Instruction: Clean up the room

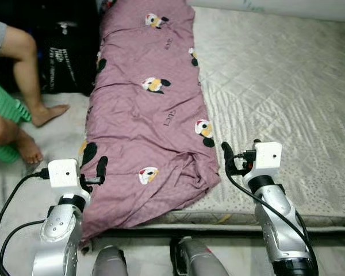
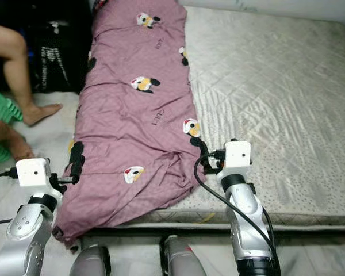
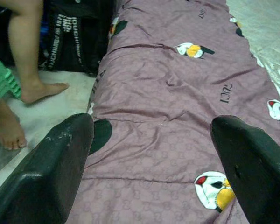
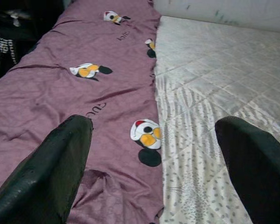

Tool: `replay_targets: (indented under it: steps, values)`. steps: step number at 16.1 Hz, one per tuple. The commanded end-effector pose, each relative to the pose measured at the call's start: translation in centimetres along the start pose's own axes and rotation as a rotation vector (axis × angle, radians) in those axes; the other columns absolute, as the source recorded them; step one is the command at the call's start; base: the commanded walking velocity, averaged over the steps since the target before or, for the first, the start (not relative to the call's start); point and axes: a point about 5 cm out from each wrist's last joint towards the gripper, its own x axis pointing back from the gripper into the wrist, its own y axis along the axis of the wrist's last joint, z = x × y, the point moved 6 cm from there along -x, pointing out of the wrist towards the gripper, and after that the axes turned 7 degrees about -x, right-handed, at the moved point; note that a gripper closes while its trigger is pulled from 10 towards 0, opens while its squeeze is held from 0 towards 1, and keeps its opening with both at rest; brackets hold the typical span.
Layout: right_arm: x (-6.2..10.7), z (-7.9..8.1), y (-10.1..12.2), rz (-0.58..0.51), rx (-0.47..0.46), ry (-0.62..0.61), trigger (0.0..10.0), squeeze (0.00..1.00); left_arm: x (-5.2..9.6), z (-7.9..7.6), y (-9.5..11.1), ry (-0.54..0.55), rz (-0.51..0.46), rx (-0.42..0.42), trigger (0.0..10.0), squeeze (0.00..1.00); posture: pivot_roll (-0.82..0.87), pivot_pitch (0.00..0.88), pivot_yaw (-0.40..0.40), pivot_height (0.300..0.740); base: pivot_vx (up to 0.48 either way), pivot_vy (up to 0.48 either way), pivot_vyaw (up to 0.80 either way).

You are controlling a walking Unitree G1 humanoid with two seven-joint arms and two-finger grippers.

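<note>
Home bedroom: mattress [image 1: 276,86], purple blanket [image 1: 149,115]

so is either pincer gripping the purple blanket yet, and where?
Nothing held. Left pincer and right pincer both hang open at either side of the blanket's near end.

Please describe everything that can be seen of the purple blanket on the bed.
The purple blanket is thin, soft cloth of dusty purple, printed with small cartoon figures in white, yellow and black and with short dark lettering. It lies folded into a long strip along the left side of the mattress, lengthwise. Its near end is wrinkled and bunched, and hangs over the mattress edge. The left gripper and right gripper are both open at its near end, one at each side.
</note>
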Motion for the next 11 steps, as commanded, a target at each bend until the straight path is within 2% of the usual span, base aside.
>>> replay_targets:
  steps: [1, 3, 11]
  values:
    - [0.17, -0.38, -0.41, 0.012, -0.002, -0.014, 10.0, 0.0, 0.22, 0.36, -0.62, 0.016, 0.022, -0.009, 10.0, 0.0, 0.0, 0.169, -0.068, 0.669, 0.0, 0.0, 0.0]
    - [0.11, -0.41, -0.35, 0.009, -0.001, -0.013, 10.0, 0.0, 0.16, 0.33, -0.62, 0.016, 0.023, -0.009, 10.0, 0.0, 0.0, 0.17, -0.068, 0.649, 0.0, 0.0, 0.0]
    - [-0.02, -0.55, -0.32, 0.01, 0.007, -0.016, 10.0, 0.0, -0.07, 0.29, -0.62, 0.014, 0.025, 0.005, 10.0, 0.0, 0.0, 0.165, -0.074, 0.649, 0.0, 0.0, 0.0]
